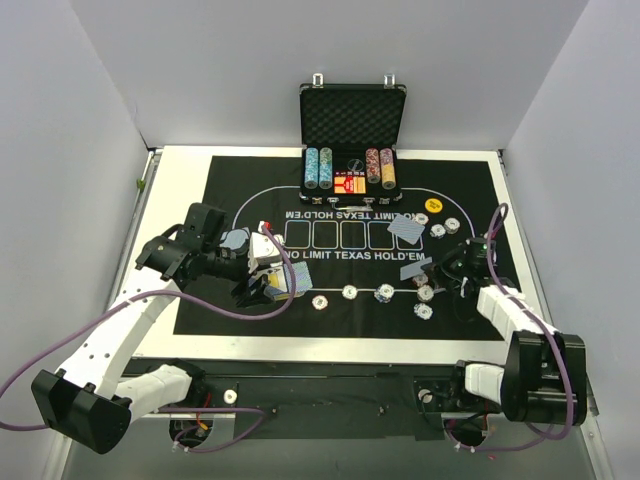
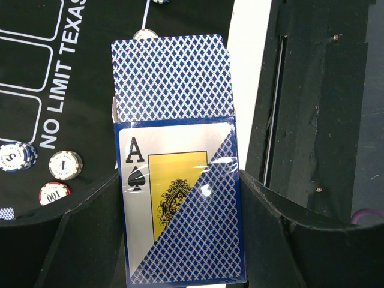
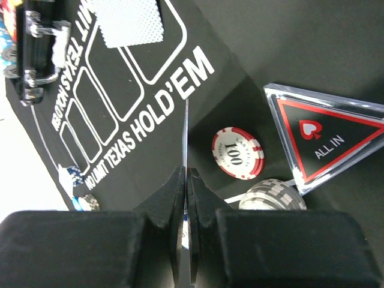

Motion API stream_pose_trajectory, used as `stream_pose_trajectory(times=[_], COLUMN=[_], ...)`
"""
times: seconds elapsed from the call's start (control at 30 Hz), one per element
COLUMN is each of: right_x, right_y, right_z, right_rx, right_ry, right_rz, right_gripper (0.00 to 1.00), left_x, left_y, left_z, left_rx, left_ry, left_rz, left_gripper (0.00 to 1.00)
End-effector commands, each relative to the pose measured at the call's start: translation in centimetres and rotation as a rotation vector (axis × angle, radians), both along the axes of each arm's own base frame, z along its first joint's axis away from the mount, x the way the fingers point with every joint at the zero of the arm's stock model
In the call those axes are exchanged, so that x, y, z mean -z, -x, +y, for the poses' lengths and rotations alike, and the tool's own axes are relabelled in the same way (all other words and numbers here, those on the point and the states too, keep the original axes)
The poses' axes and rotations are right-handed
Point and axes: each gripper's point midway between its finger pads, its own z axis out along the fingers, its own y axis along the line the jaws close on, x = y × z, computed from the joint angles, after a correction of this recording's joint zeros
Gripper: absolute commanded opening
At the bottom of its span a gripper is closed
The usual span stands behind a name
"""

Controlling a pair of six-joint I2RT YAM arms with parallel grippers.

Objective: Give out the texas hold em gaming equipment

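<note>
Left gripper (image 2: 180, 198): I see it clamped on a blue ace-of-spades card box (image 2: 180, 222), lower centre.
Lid: open blue-patterned flap stands above the box.
Right gripper (image 3: 186, 180): pinching a thin white-edged playing card (image 3: 185, 129) edge-on, centre.
Chip: red striped-edge poker chip (image 3: 237, 152), just right of it.

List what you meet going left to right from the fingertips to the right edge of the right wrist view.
The right gripper, shut on a playing card seen edge-on → red 100 chip → grey striped chip → clear ALL IN triangle.
</note>
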Motion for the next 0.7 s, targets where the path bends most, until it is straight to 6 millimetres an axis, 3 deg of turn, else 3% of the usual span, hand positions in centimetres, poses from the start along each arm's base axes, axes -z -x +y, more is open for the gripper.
stream_pose_trajectory(times=[0.0, 0.07, 0.27, 0.4, 0.67], right_x=[1.3, 2.1, 1.9, -0.7, -7.5], right_y=[0.5, 1.7, 4.1, 4.0, 3.4], right_z=[-0.5, -0.7, -1.1, -1.1, -0.5], right_rx=[-0.006, -0.016, -0.027, -0.026, -0.032], right_ry=[0.074, 0.102, 0.154, 0.163, 0.162], right_rz=[0.063, 0.114, 0.173, 0.125, -0.021], right_gripper=[0.0, 0.0, 0.25, 0.34, 0.37], left_x=[-1.9, -1.9, -2.0, -2.1, -2.1], left_y=[0.3, 0.2, 0.2, 0.2, 0.3], left_z=[-0.7, -0.7, -0.8, -1.0, -1.0], left_rx=[0.028, 0.027, 0.03, 0.031, 0.03], left_ry=[0.057, 0.056, 0.061, 0.067, 0.066], left_rz=[-0.039, -0.04, -0.041, -0.039, -0.039], left_gripper=[0.03, 0.03, 0.03, 0.03, 0.03])
